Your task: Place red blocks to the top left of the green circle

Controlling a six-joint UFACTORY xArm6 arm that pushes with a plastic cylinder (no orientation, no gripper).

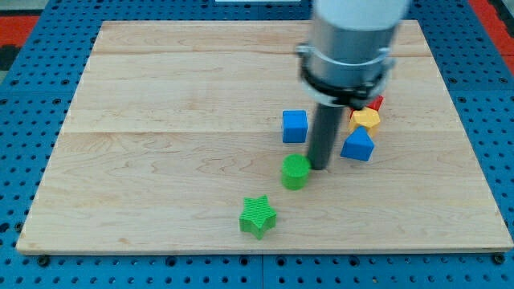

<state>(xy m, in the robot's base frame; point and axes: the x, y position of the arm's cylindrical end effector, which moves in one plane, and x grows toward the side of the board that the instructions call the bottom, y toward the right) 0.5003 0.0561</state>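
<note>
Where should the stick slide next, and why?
Probably toward the view's top right, around behind the red block. My tip now sits just right of the green circle, while the red block, partly hidden by the arm, lies beyond the yellow block, needing a leftward push.

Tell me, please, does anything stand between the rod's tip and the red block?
Yes. My tip sits just right of the green circle. The red block lies toward the view's upper right, mostly hidden, and the yellow block and blue block crowd that path.
</note>
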